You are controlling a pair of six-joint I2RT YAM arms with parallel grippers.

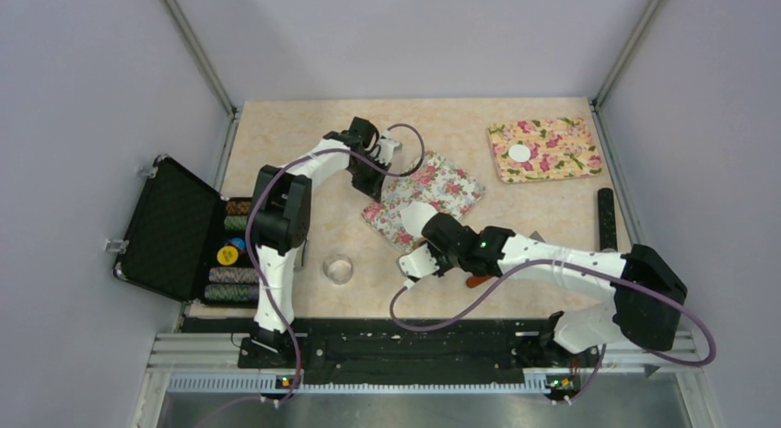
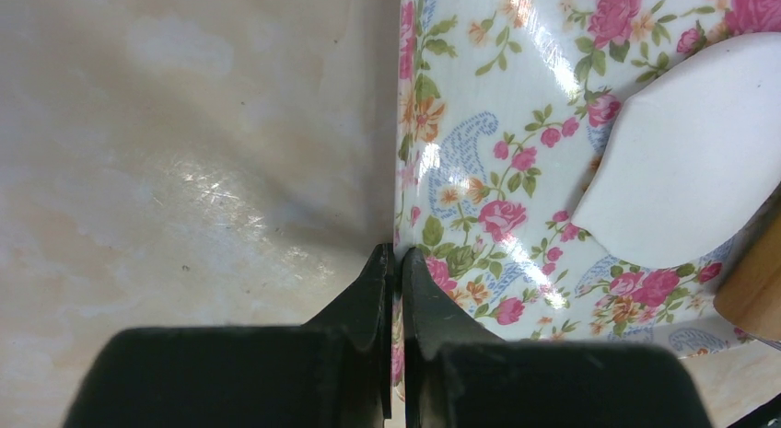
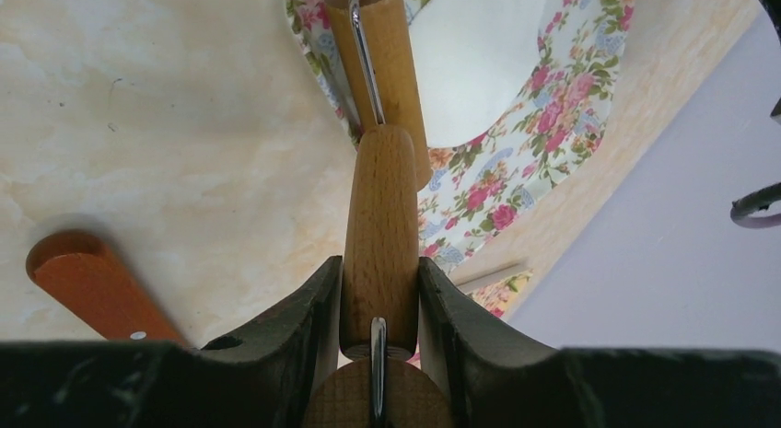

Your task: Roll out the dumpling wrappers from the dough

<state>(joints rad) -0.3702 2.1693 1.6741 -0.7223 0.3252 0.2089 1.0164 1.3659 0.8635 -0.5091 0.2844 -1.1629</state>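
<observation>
Currently, in the left wrist view, the left gripper (image 2: 396, 270) is closed on the edge of the floral mat (image 2: 497, 124), gripping it where it meets the bare table (image 2: 184, 170). The dough (image 2: 700, 161), already a broad white sheet with an uneven rim, lies on the mat well clear of the jaws, and the rolling pin (image 2: 757, 294) shows at its edge. In the right wrist view, the right gripper (image 3: 380, 267) is clamped on the pin's wooden handle, with the roller pointing ahead onto the mat beside the dough. An orange handle (image 3: 87, 279) lies loose on the table to one side. In the top view, this mat sits near the table's centre, and a second mat (image 1: 557, 166) at the far right corner carries one finished wrapper (image 1: 520, 154). The step in hand appears to be rolling. For a good result, hold the mat anchored, drive the roller level from the centre of the dough outward, apply light, even pressure, and vary the direction so the sheet ends round and stays inside the mat's edges.
</observation>
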